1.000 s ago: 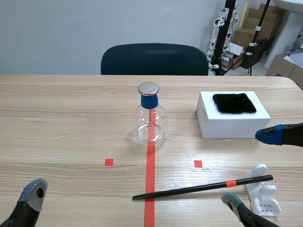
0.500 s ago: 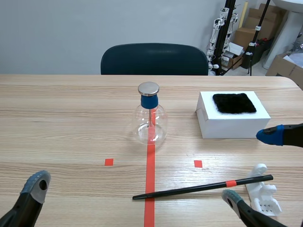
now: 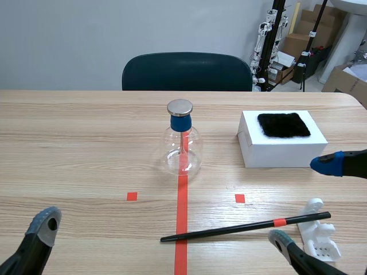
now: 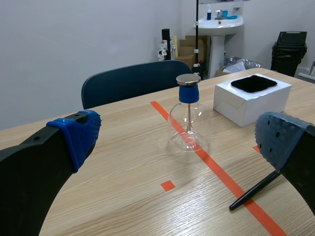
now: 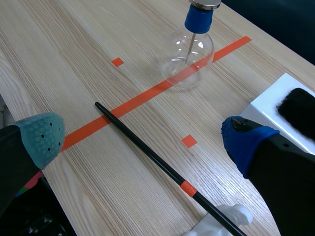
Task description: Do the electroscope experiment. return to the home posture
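The electroscope (image 3: 182, 143), a clear glass flask with a blue stopper and a metal cap, stands upright on the red tape line mid-table. A black rod (image 3: 246, 227) with an orange band lies flat nearer me, its right end resting on a white stand (image 3: 319, 234). My left gripper (image 4: 178, 140) is open at the near left with nothing between its fingers; the flask (image 4: 187, 129) is well ahead of it. In the scene view only one of its fingertips (image 3: 43, 224) shows. My right gripper (image 5: 142, 140) is open above the rod (image 5: 147, 150), holding nothing.
A white box (image 3: 282, 150) topped with a black fur pad (image 3: 283, 124) sits at the right, behind my right gripper (image 3: 304, 201). A dark blue chair (image 3: 187, 71) stands at the far table edge. Cardboard boxes and stands are behind, off the table.
The left fingertip shifted slightly up and to the right a second ago, and the right arm's lower finger hardly moved. Since half a second ago nothing has moved.
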